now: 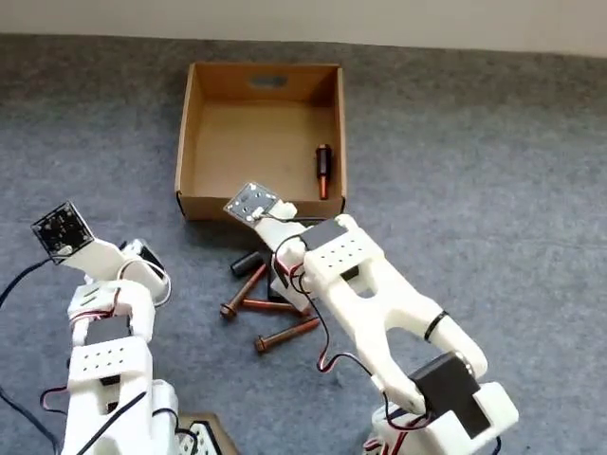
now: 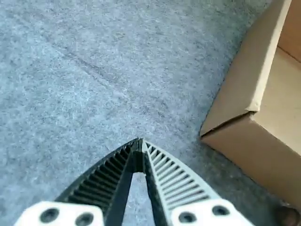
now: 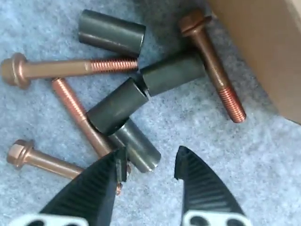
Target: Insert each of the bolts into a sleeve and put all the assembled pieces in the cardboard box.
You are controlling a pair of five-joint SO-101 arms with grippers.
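Right wrist: see right gripper (image 3: 151,155) with tips apart, low over four sleeves (image 3: 117,106) and four bolts (image 3: 68,68); left wrist: left gripper (image 2: 139,142) pinched together on nothing, above grey carpet (image 2: 94,70) beside cardboard box (image 2: 249,94); high: adds one assembled piece (image 1: 323,171) lying inside box; pale wall (image 1: 303,14) beyond carpet.

We count four loose bolts (image 3: 51,69) (image 3: 211,61) (image 3: 75,110) (image 3: 44,161), four empty sleeves (image 3: 111,33) (image 3: 173,73) (image 3: 116,106) (image 3: 138,148), one assembled piece (image 1: 323,171), one cardboard box (image 1: 204,204).
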